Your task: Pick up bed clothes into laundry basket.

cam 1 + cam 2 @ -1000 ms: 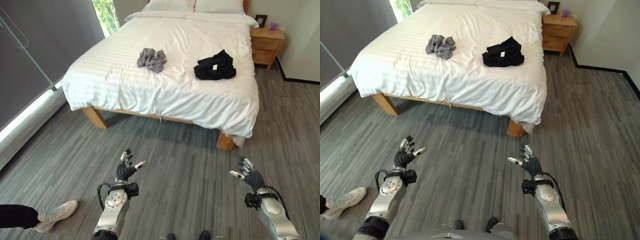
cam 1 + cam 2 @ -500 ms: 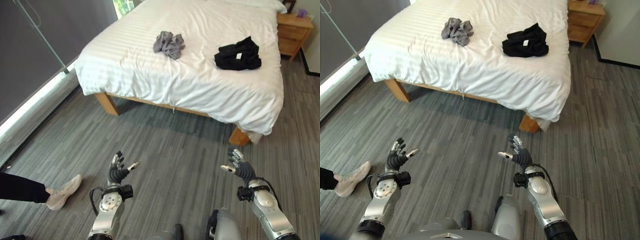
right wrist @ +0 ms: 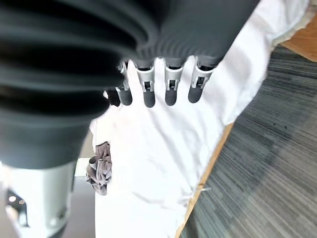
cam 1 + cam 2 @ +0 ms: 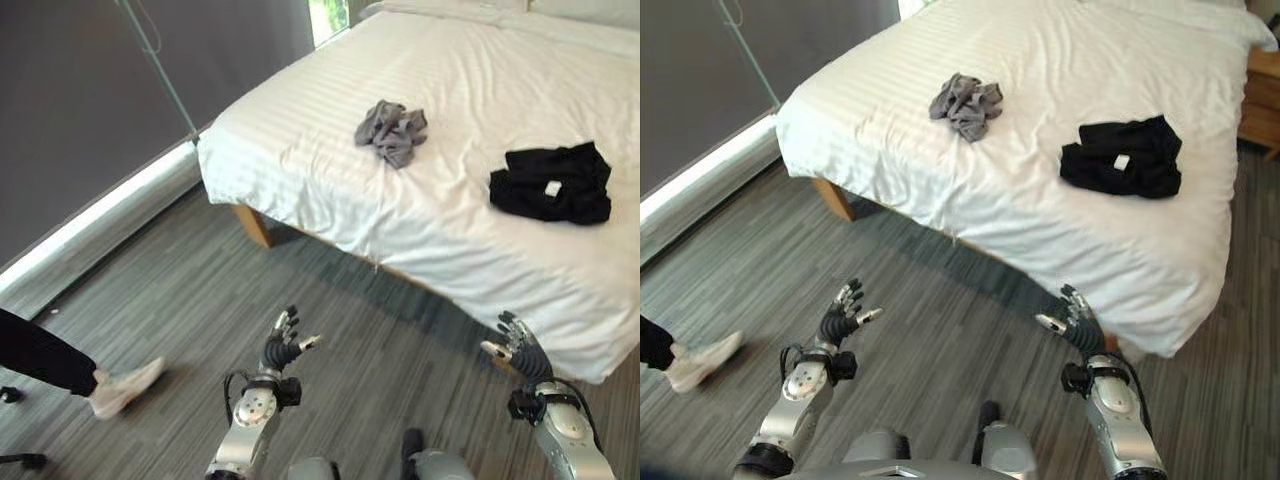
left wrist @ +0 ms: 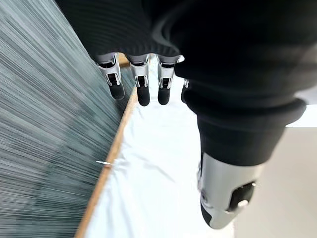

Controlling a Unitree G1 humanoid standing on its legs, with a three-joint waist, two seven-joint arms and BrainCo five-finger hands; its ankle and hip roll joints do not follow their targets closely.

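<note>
A crumpled grey garment [image 4: 392, 131] lies near the middle of the white bed [image 4: 300, 150]. To its right, nearer the bed's front edge, is a black garment [image 4: 552, 182]. Both my hands are raised over the grey floor in front of the bed, apart from the clothes. My left hand [image 4: 283, 347] is open with fingers spread. By the bed's lower right corner, my right hand [image 4: 520, 350] is open too. The right wrist view has straight fingers [image 3: 171, 84] pointing at the sheet and the grey garment [image 3: 100, 168]. Straight fingers [image 5: 141, 84] in the left wrist view point at the bed's edge.
A person's dark trouser leg and pale shoe [image 4: 125, 387] are on the floor at the left. A dark wall [image 4: 90, 100] with a bright strip at its foot runs along the left side. A wooden bed leg [image 4: 255, 225] stands under the near left corner. A nightstand [image 4: 1265, 90] is at far right.
The camera has moved nearer to the bed and turned, so the bed looks larger and sits further right. Both hands stay open and raised.
</note>
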